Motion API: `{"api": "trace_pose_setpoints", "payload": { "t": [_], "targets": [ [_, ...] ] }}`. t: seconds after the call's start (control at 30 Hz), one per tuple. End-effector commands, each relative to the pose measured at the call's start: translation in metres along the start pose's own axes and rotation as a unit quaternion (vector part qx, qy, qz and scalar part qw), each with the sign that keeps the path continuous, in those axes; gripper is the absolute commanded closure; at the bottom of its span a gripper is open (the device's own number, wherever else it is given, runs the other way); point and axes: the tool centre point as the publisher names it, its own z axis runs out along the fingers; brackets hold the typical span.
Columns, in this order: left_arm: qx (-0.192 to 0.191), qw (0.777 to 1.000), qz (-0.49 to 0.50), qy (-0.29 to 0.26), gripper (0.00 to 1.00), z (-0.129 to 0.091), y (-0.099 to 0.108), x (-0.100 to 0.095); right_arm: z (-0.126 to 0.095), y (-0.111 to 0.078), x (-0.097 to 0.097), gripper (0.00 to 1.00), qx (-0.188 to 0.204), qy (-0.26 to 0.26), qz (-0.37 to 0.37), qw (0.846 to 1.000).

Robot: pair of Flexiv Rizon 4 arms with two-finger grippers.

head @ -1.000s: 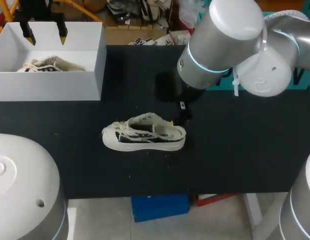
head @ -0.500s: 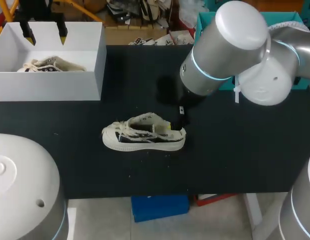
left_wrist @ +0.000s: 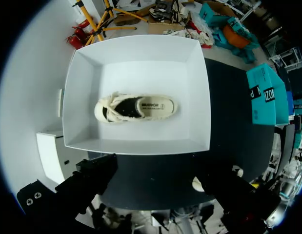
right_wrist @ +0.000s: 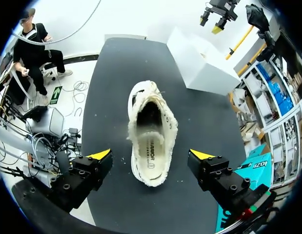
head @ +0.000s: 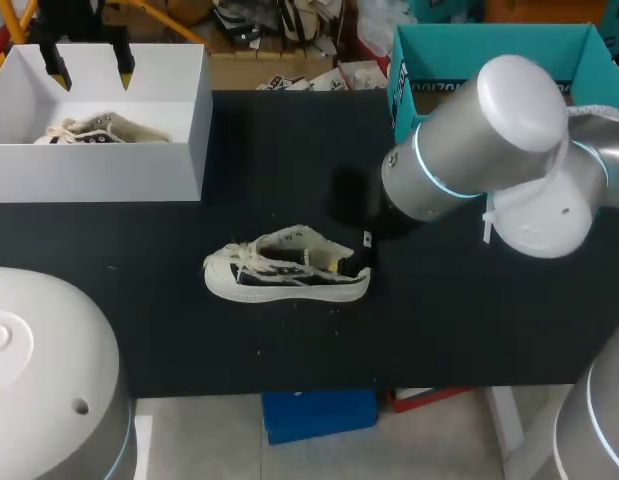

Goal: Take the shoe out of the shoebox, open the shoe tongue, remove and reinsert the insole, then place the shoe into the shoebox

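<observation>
Canvas shoe (head: 287, 268): out of the white shoebox (head: 99, 172), lying mid-frame.
Right gripper (right_wrist: 151, 155): fingers wide apart either side of the heel, gripping nothing.
Left gripper (head: 90, 70): jaws apart, upper left, above the shoebox.
Remaining: apparently everything after the take-out.

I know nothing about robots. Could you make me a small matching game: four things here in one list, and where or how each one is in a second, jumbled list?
Things:
1. white shoebox
2. teal box
3. left claw
4. right claw

Places or states:
a. open, one finger either side of the shoe lying on the table, not touching it
b. has a second shoe inside
c. hangs open over the white shoebox
d. far side of the table, by the right arm

Pairs: 1-b, 2-d, 3-c, 4-a
</observation>
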Motion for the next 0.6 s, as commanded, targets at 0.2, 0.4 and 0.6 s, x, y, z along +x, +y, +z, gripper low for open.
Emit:
{"api": "trace_pose_setpoints", "payload": {
  "t": [0.2,0.4,0.6],
  "targets": [
    [-0.001,1.000,0.000,-0.001,0.00,0.000,0.000,0.000,0.029,-0.021,0.011,0.00,-0.091,0.003,0.030,0.995],
    [-0.001,1.000,0.000,-0.001,0.00,0.000,0.000,0.000,0.040,-0.031,0.015,0.00,-0.116,0.010,0.046,0.992],
    [-0.001,1.000,0.000,-0.001,0.00,0.000,0.000,0.000,0.049,-0.041,0.014,0.00,-0.130,0.020,0.058,0.990]
  ]
}}
